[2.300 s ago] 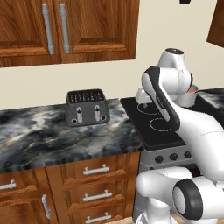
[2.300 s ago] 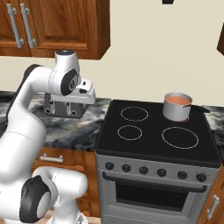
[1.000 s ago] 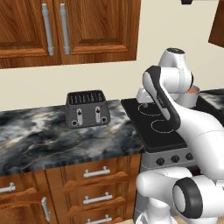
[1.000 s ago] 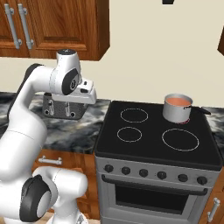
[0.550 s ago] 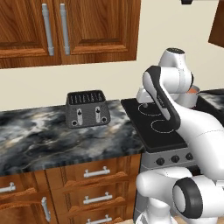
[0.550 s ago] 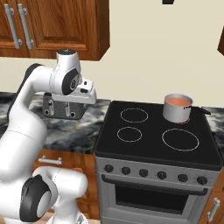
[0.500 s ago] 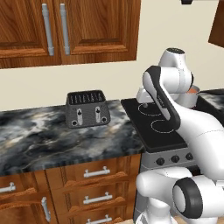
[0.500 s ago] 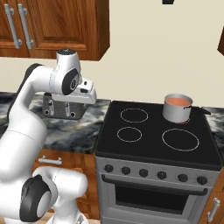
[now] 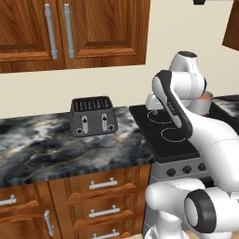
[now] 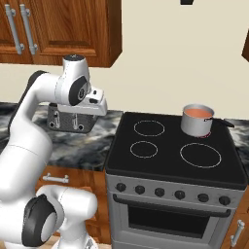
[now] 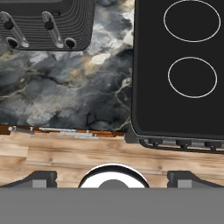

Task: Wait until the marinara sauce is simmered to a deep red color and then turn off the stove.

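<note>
Across the marble table (image 9: 56, 149) sits the stove (image 10: 172, 160), with a dark toaster (image 9: 92, 115) well left of it. On its far right burner, a saucepan (image 10: 195, 121) holds orange-red marinara sauce (image 10: 196, 113). Above the table edge, the fingers (image 11: 41, 178) hang spread wide, released.

saucepan (image 9: 204, 103) mostly behind the arm
</note>
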Controlling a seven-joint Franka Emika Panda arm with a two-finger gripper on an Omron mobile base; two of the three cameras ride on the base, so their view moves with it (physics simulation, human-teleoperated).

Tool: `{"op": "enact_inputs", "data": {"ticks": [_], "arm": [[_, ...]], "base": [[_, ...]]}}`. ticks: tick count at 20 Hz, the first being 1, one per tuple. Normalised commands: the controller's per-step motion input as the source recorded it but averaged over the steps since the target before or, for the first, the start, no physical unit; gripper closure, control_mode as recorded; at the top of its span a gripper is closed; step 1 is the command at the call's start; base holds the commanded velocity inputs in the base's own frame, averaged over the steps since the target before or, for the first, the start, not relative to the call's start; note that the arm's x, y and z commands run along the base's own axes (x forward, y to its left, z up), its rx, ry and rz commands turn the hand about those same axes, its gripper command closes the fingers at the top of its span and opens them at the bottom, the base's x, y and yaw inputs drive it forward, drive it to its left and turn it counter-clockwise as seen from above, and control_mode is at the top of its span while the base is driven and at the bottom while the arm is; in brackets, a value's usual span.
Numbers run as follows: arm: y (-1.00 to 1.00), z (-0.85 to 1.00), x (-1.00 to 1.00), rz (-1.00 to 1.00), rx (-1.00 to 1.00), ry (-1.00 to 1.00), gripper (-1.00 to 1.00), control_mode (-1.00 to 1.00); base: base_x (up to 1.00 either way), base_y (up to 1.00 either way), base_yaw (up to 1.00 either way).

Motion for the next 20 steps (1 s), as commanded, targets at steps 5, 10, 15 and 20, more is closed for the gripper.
{"op": "enact_inputs", "data": {"ticks": [5,10,15,20], "arm": [[-0.14,0.0,-0.12,0.0,0.02,-0.04,-1.0,-1.0],[-0.75,-0.15,-0.43,0.0,0.13,-0.09,-1.0,-1.0],[-0.84,-0.38,-0.3,0.0,0.13,-0.13,-1.0,-1.0],[-0.86,-0.55,-0.22,0.0,0.14,-0.17,-1.0,-1.0]], "base": [[0.0,0.0,0.0],[0.0,0.0,0.0],[0.0,0.0,0.0],[0.0,0.0,0.0]]}}
